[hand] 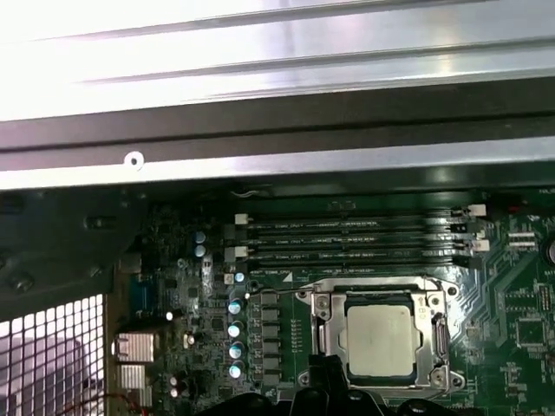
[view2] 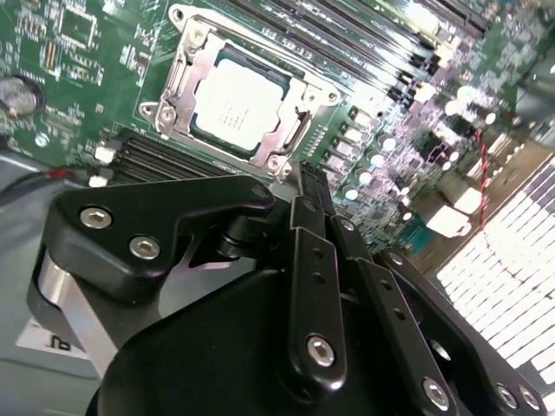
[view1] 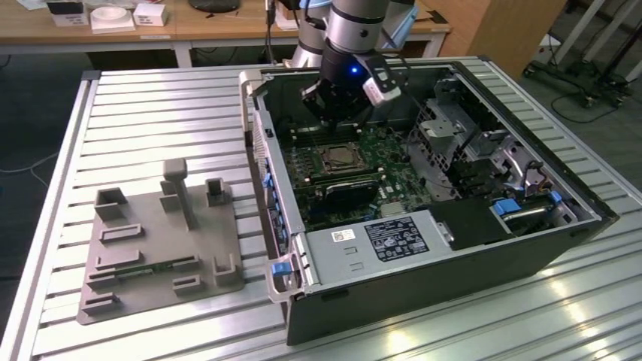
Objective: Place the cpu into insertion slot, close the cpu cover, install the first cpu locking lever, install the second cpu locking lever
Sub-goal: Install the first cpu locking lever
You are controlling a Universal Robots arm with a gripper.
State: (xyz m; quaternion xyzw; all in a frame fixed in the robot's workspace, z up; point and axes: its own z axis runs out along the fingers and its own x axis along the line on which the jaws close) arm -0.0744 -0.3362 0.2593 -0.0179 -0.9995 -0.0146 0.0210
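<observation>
Closest in the second wrist view, the gripper (view2: 310, 182) has its black fingers (view2: 314, 286) closed tip to tip with nothing between them, poised near the green motherboard (view2: 78, 52). Just beyond the tips lies the cpu (view2: 238, 106), a flat square with a pale silver-grey metal top and faint print, seated level in the insertion slot (view2: 288, 130). The cpu cover (view2: 178, 82), a thin silvery frame, lies flat around its edges, and the chip shows through its window. Past it run long black memory slots (view2: 347, 35). In the exterior view the arm reaches into the open computer case (view1: 431, 271), which lies on a slatted metal table (view1: 150, 105). A grey moulded fixture (view1: 161, 248) sits toward the exterior view's left.
</observation>
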